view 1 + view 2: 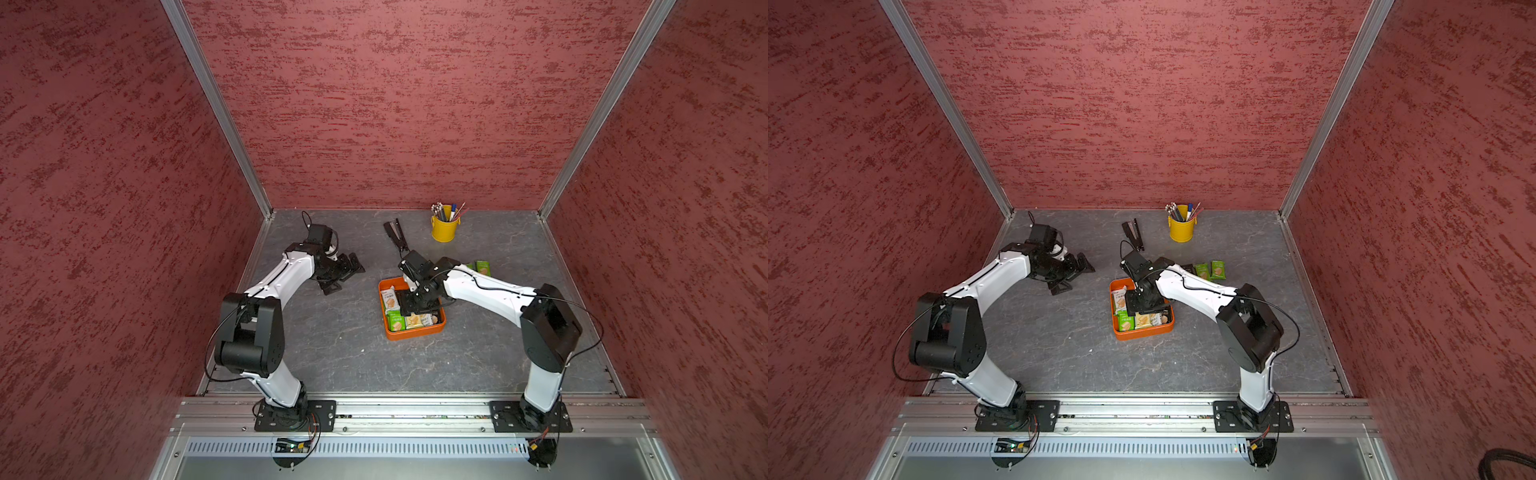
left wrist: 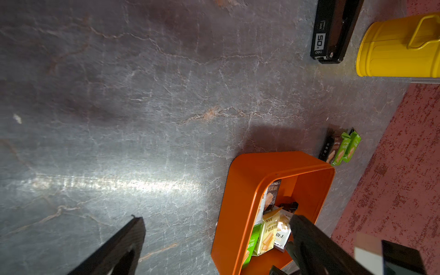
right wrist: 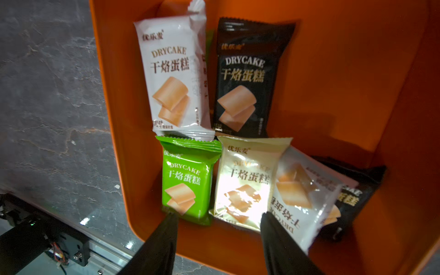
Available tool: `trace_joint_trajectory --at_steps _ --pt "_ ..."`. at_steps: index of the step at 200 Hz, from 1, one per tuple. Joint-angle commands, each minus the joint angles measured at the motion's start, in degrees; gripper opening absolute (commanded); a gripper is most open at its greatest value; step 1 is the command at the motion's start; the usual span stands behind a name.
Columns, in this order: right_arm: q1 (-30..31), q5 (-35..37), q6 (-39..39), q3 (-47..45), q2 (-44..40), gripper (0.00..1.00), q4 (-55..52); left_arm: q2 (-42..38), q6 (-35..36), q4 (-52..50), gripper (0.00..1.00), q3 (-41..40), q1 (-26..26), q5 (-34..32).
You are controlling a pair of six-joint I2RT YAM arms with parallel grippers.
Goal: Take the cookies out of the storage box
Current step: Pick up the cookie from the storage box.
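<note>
The orange storage box [image 1: 415,333] [image 1: 1144,332] sits mid-table, and my right gripper [image 1: 415,304] reaches down into it. In the right wrist view the box [image 3: 357,95] holds several cookies: a white packet [image 3: 173,78], a black one [image 3: 245,78], a green one [image 3: 188,183], a pale yellow one [image 3: 247,183], then another white [image 3: 302,190] and another black [image 3: 352,197]. The right gripper [image 3: 217,216] is open and holds nothing, its fingertips at the near ends of the green and pale yellow packets. A few cookies [image 1: 482,268] [image 1: 1208,270] [image 2: 340,147] lie outside, behind the box. My left gripper [image 1: 345,274] [image 2: 215,217] hangs open to the box's left.
A yellow pen bucket [image 1: 444,226] [image 2: 400,47] stands at the back of the table. A black stapler [image 1: 397,237] [image 2: 333,31] lies to its left, just behind the right wrist. Red walls close in three sides.
</note>
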Motion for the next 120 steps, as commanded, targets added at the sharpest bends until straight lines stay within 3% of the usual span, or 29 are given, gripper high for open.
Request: trace_joint_trajectory --at_steps 1,43,120 --pt "1.66 5.36 0.85 2.06 2.49 0.60 -1.86 -1.28 1.62 -1.10 1.00 -0.23 0.48 -0.39" --pt "2.67 10.57 2.52 2.16 4.05 0.61 -3.24 -1.99 2.02 -1.46 1.00 -0.53 0.83 -0.51" --pt "2.78 12.56 2.42 2.29 4.58 0.61 -3.42 -2.22 2.04 -1.41 1.00 -0.27 1.07 -0.46"
